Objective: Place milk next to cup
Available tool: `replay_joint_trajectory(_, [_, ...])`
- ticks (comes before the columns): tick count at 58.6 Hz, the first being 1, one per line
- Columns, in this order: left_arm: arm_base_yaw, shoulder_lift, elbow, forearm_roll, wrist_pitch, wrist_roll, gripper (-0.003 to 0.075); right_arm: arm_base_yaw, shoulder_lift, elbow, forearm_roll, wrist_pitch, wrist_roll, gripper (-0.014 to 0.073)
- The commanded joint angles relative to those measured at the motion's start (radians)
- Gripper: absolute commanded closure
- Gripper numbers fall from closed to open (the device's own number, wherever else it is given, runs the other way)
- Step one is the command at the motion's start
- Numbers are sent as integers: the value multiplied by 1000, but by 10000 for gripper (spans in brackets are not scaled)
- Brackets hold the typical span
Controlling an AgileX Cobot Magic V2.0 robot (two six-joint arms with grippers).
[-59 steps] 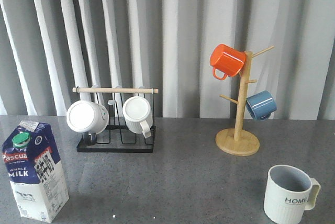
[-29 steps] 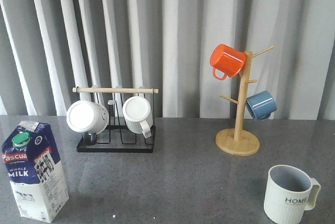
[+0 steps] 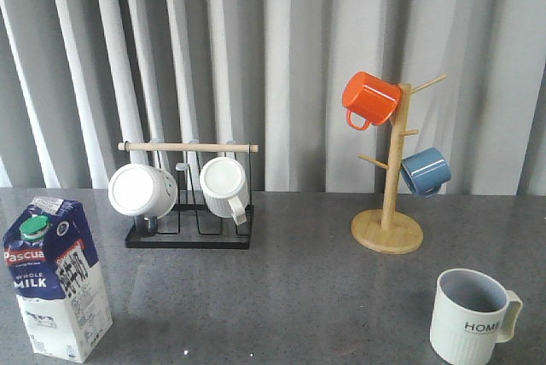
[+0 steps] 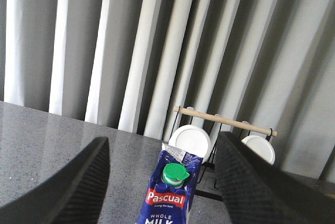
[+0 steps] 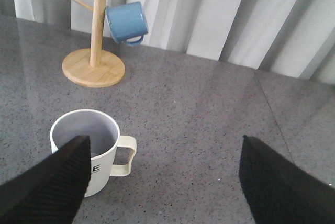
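On the grey table (image 3: 290, 288) stands one milk (image 3: 56, 278) at the near left, well apart from one cup (image 3: 472, 316) at the near right. Behind — two white mugs (image 3: 142, 190) on a rack, two on a tree (image 3: 390, 211). Left gripper (image 4: 162, 182) partly open and right gripper (image 5: 162, 182) open — holding nothing.

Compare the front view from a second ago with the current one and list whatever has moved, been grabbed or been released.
Nothing has visibly changed. The milk stands upright at the near left of the table, untouched, and the cup sits at the near right, far apart from it. The white mugs on the black rack and the orange and blue mugs on the wooden tree are as before. No tool has entered the front view.
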Motion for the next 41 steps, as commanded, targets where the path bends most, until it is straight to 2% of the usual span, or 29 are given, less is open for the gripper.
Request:
replay_joint_trajectory(1, [-1, 10, -34, -7, -74, 0, 284, -8, 48, 2, -14, -124, 13, 35])
replay_joint_trajectory(6, [-1, 10, -34, -7, -74, 0, 284, -10, 91, 60, -13, -223, 16, 42])
replay_joint_trajectory(11, [-1, 10, -34, -7, -75, 0, 284, -20, 124, 89, -27, -257, 54, 66])
replay_joint_trajectory(15, [-1, 10, -34, -7, -75, 0, 284, -54, 145, 104, -40, -291, 122, 87])
replay_joint_trajectory(25, [-1, 10, -34, -7, -75, 0, 284, -137, 201, 196, -92, -391, 152, 100])
replay_joint_trajectory(31, [-1, 10, -34, -7, -75, 0, 284, -136, 218, 236, -85, -459, 156, 100])
replay_joint_trajectory(41, [-1, 10, -34, -7, -75, 0, 284, -136, 263, 257, -89, -484, 155, 100])
